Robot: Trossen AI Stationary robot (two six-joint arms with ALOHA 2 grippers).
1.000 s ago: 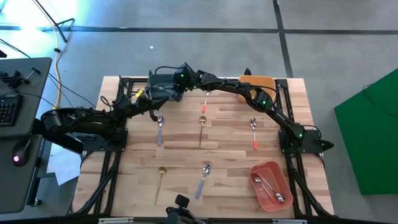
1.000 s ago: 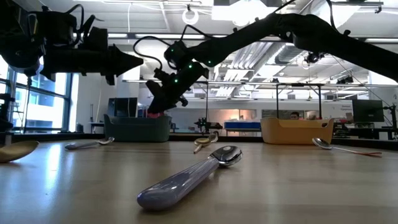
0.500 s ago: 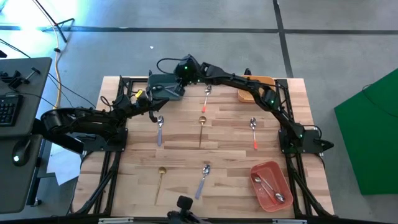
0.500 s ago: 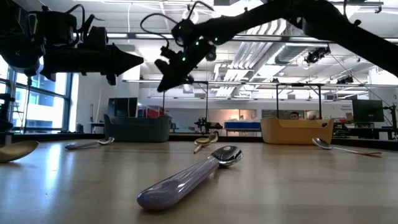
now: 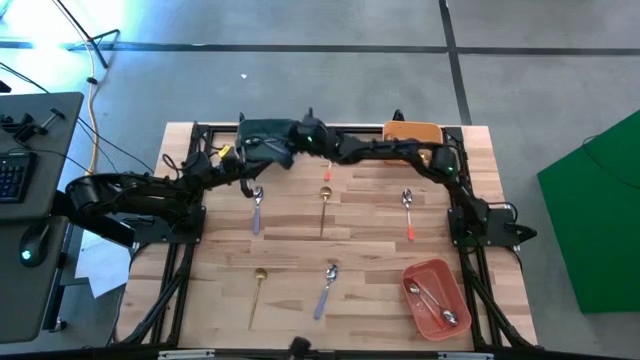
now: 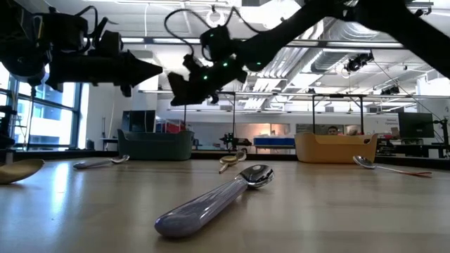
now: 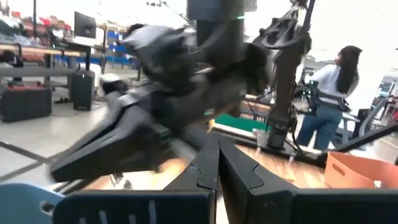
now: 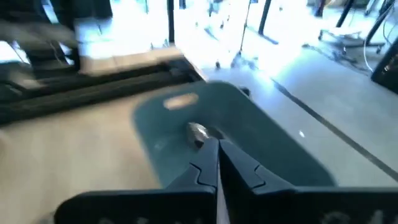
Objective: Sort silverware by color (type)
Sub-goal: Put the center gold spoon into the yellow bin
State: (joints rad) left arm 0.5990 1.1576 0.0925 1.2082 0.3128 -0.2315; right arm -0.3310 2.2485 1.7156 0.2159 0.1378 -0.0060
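Inside the teal bin (image 8: 249,149) at the table's far edge lie 2 spoons (image 8: 200,132), their bowls just visible. Directly over that bin hangs the right gripper (image 5: 268,150), fingers pressed together and holding nothing. The left gripper (image 5: 243,181) is near it, clenched and empty, above a lavender-handled spoon (image 5: 256,209). Further spoons lie apart on the wooden table (image 5: 370,260), most with their long axes running front to back; 2 rest in the red-pink bin (image 5: 435,297). An orange bin (image 5: 410,133) sits at the far edge. Beyond, a person (image 7: 326,106) stands in the room.
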